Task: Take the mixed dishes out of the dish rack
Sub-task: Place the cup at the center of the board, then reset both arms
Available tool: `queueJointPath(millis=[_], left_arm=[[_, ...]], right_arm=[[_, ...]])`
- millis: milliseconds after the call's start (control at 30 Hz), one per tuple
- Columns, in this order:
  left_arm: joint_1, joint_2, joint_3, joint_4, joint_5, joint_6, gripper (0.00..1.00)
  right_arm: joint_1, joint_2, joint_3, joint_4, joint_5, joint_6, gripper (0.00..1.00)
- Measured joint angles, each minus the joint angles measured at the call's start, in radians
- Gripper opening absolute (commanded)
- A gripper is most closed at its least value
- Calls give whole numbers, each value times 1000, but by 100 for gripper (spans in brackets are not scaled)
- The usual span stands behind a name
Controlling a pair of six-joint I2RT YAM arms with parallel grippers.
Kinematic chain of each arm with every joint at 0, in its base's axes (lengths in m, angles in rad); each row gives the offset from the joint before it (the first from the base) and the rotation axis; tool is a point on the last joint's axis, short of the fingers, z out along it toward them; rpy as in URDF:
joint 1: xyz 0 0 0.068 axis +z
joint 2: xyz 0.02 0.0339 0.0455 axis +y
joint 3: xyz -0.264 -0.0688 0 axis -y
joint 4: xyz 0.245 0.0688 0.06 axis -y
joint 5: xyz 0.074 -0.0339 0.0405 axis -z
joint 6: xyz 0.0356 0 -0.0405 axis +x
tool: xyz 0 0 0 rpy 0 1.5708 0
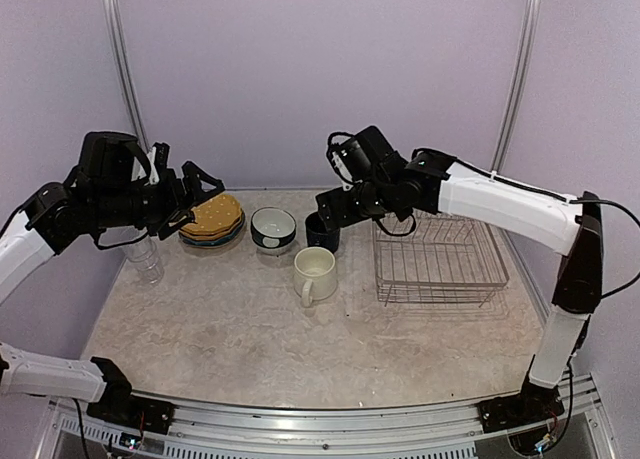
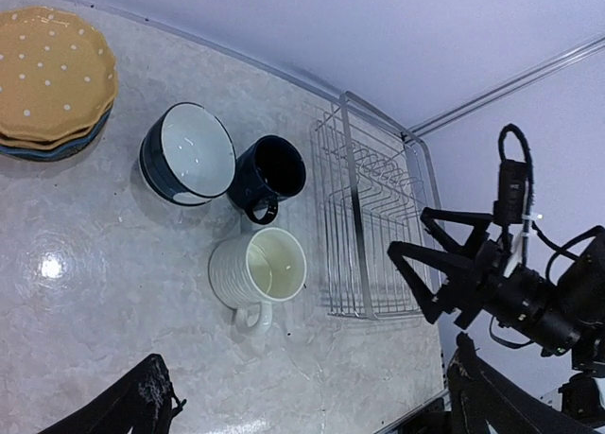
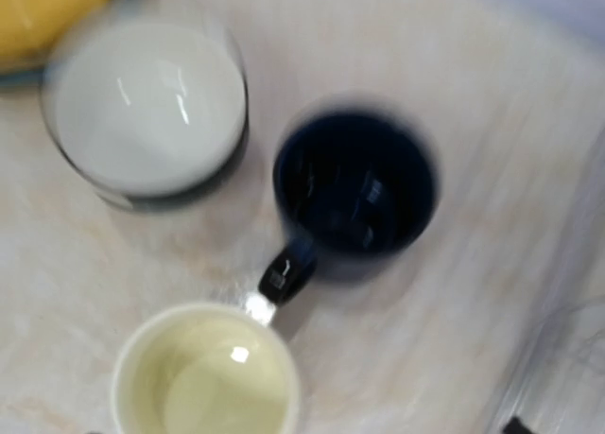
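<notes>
Right wrist view: the navy mug (image 3: 354, 183), upright on the worktop (image 3: 454, 339) beside the bowl (image 3: 146, 103), looks stiff, slick and breakable, probably best pinched across its rim wall, and the right gripper (image 2: 411, 259) and left gripper (image 1: 195, 194) both have their fingers spread, empty.

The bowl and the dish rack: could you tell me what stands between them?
The navy mug, seen in the top view; the cream mug sits just nearer.

Soft even light, blurred right wrist view
</notes>
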Motion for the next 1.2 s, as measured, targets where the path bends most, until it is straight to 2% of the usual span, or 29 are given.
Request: queueJointPath(millis=[100,400,767,933,1200], left_arm=[[0,-40,14,-11,-28,40,97],[3,-193,59,-13,-127,173,99],[4,-348,62,36,-241,307,99],[4,-400,63,58,-285,359,99],[4,-459,64,88,-334,428,99]], right_arm=[[0,-150,-61,53,31,-46,99],[0,-543,-323,225,136,-199,100],[0,-1032,-601,469,182,-340,100],[0,-1150,-640,527,195,-373,100],[0,-1166,-650,535,248,-375,100]])
